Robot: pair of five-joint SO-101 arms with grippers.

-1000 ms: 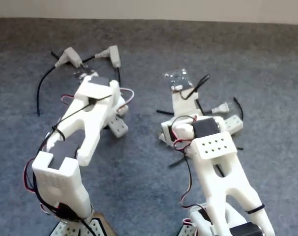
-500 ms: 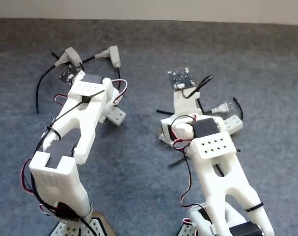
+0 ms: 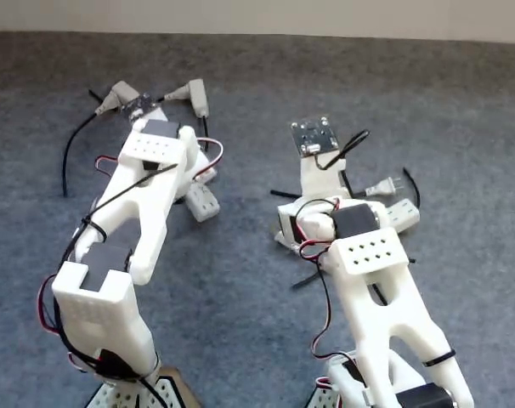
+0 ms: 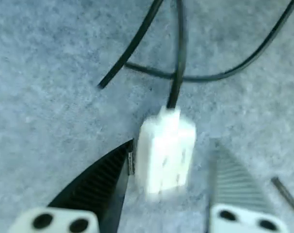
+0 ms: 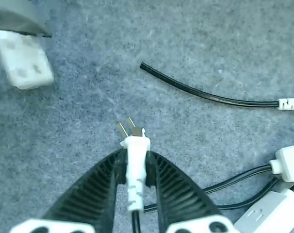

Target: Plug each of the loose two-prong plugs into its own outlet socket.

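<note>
A white outlet socket [image 4: 165,150] on a black cord lies on the grey carpet between the fingers of my left gripper [image 4: 173,148], which is open; the black finger [image 4: 106,182] is close beside it and the pale finger [image 4: 234,187] stands apart. From above, this socket [image 3: 203,202] lies by the left arm's wrist. My right gripper [image 5: 135,154] is shut on a white two-prong plug [image 5: 132,145], prongs pointing away from the wrist, low over the carpet. Another loose plug [image 3: 385,185] and a socket [image 3: 402,212] lie beside the right arm.
Two angled plugs [image 3: 117,96] [image 3: 195,95] with black cords lie at the far left. More white sockets [image 5: 288,162] [image 5: 268,216] and a loose black cable [image 5: 205,94] lie near the held plug. The left arm's socket [image 5: 23,60] lies farther off.
The left arm has stretched farther out toward the far plugs, and the socket under it shifted slightly. The right arm has kept still with its plug.
</note>
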